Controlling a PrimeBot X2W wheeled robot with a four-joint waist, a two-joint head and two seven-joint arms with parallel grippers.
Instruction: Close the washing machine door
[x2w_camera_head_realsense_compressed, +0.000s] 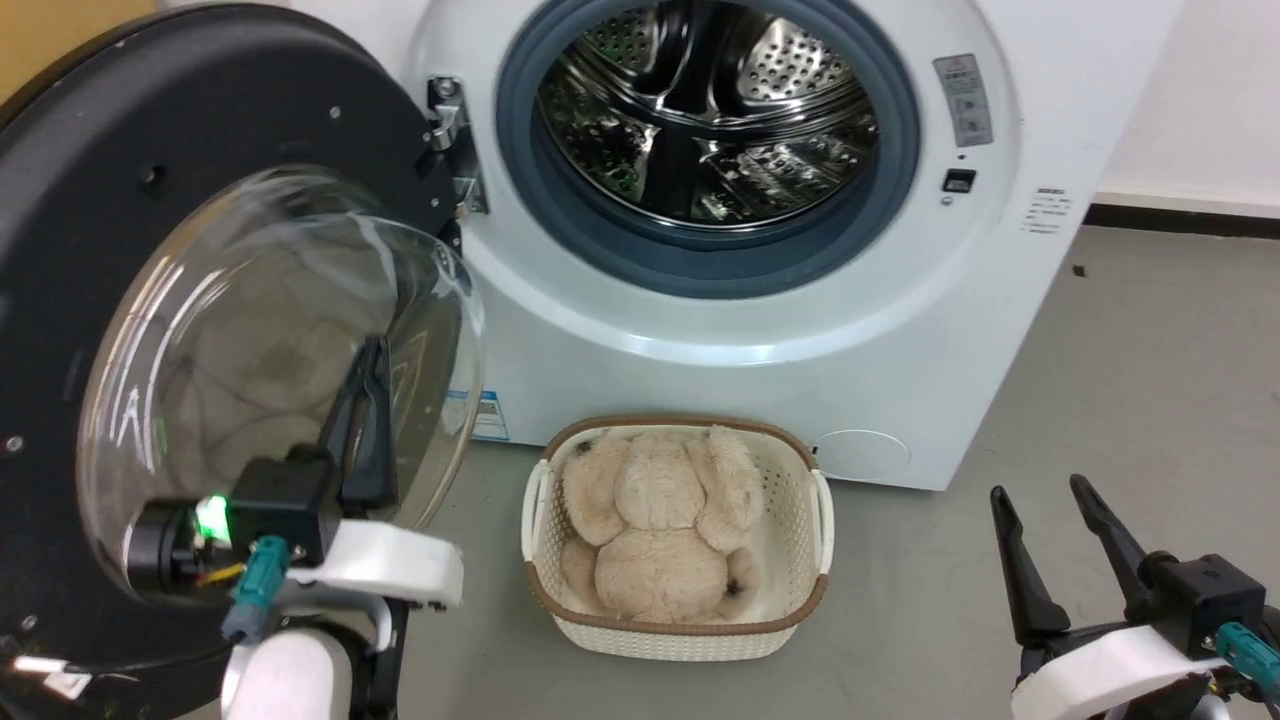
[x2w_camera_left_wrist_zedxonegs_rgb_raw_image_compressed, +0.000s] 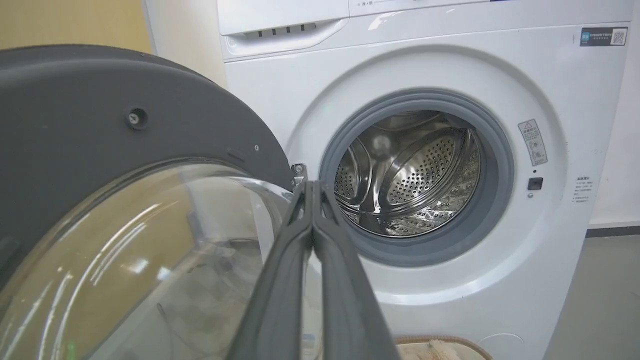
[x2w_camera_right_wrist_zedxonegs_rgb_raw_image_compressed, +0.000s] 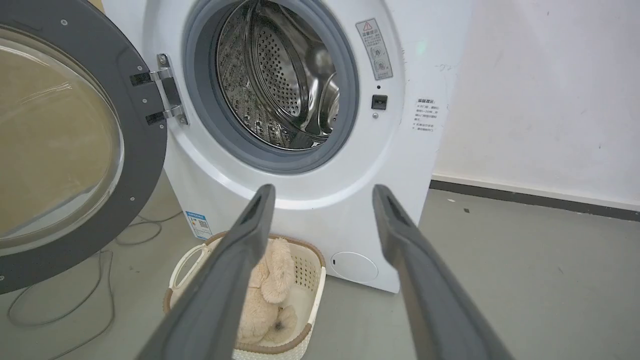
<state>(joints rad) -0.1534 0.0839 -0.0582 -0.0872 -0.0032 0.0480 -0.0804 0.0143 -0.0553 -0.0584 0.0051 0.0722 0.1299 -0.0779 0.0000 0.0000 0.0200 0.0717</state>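
Note:
The washing machine (x2w_camera_head_realsense_compressed: 720, 340) stands with its steel drum (x2w_camera_head_realsense_compressed: 700, 110) exposed inside the grey seal. The washing machine door (x2w_camera_head_realsense_compressed: 90, 150) is swung wide open to the left on its metal hinge (x2w_camera_head_realsense_compressed: 455, 140), its inner side and bulging glass bowl (x2w_camera_head_realsense_compressed: 250, 300) facing me. My left gripper (x2w_camera_head_realsense_compressed: 374, 347) is shut on nothing, held against or just before the bowl's right side; in the left wrist view its closed fingertips (x2w_camera_left_wrist_zedxonegs_rgb_raw_image_compressed: 311, 186) point toward the hinge, the door (x2w_camera_left_wrist_zedxonegs_rgb_raw_image_compressed: 75, 115) to their left. My right gripper (x2w_camera_head_realsense_compressed: 1038, 488) is open, low at the right, far from the door (x2w_camera_right_wrist_zedxonegs_rgb_raw_image_compressed: 145, 150).
A white woven basket (x2w_camera_head_realsense_compressed: 800, 480) with a beige plush toy (x2w_camera_head_realsense_compressed: 660, 520) sits on the grey floor directly before the machine. A cable (x2w_camera_right_wrist_zedxonegs_rgb_raw_image_compressed: 100, 270) lies on the floor under the open door. A white wall (x2w_camera_right_wrist_zedxonegs_rgb_raw_image_compressed: 540, 100) is to the machine's right.

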